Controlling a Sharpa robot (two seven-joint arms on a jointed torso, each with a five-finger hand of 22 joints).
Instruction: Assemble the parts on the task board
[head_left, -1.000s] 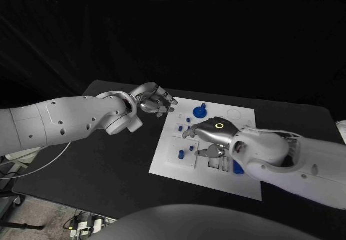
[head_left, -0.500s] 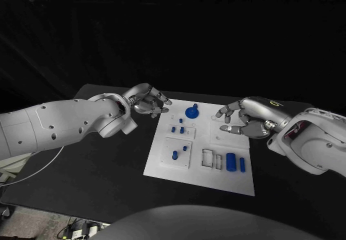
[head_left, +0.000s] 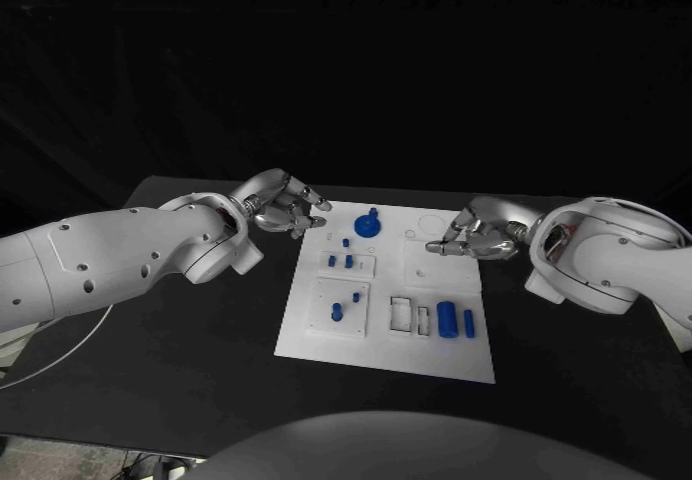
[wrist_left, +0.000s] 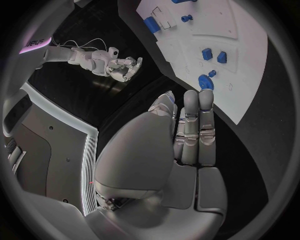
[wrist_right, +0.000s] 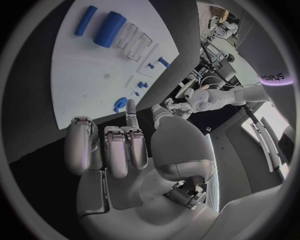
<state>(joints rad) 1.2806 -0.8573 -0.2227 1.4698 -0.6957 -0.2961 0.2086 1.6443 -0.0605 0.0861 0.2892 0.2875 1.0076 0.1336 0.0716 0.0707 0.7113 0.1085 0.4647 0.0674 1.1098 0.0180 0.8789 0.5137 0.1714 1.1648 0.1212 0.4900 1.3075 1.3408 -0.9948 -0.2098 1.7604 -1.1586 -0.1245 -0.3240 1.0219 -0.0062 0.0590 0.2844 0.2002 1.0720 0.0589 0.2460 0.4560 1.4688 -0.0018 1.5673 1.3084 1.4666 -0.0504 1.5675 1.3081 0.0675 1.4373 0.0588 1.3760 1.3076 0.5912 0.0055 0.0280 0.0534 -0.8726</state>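
On the matte black bench (head_left: 173, 370), the flat white task board (head_left: 433, 350) carries smooth blue parts: nearest, a thick cylinder (head_left: 447, 319) beside a slimmer rod (head_left: 467, 322), farther off a round knobbed disc (head_left: 366, 225). The silver left robot hand (head_left: 283, 206) and right robot hand (head_left: 479, 232) flank the board's far corners, both off it, fingers curled, holding nothing.
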